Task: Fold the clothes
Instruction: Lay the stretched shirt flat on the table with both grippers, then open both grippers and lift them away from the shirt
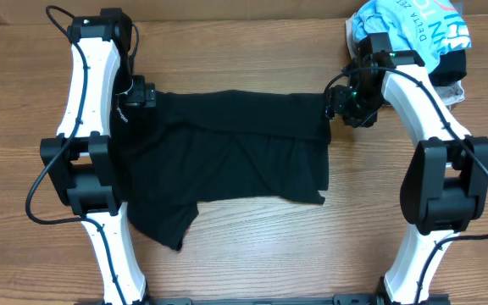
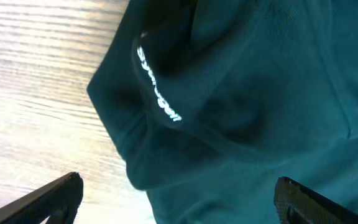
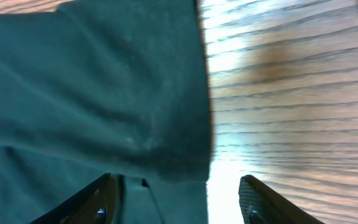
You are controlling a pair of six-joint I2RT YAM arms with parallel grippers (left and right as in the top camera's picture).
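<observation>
Wood-grain tabletop (image 1: pixel 252 51) fills the overhead view, with a black short-sleeved soft fabric shirt (image 1: pixel 227 161) lying roughly folded across its middle — one dark flap trails toward the robot's side at the left. The left gripper (image 2: pixel 179 193) hovers at the shirt's left end, its two fingers spread wide over rumpled cloth and a line of small white lettering (image 2: pixel 157 87); nothing is pinched. The right gripper (image 3: pixel 179 199) sits over the shirt's right edge — fingers likewise parted, one above the fabric, the other above bare wood, holding nothing. A crumpled light blue tee with white lettering (image 1: pixel 405 30) lies at the far right corner, apart from the shirt.
</observation>
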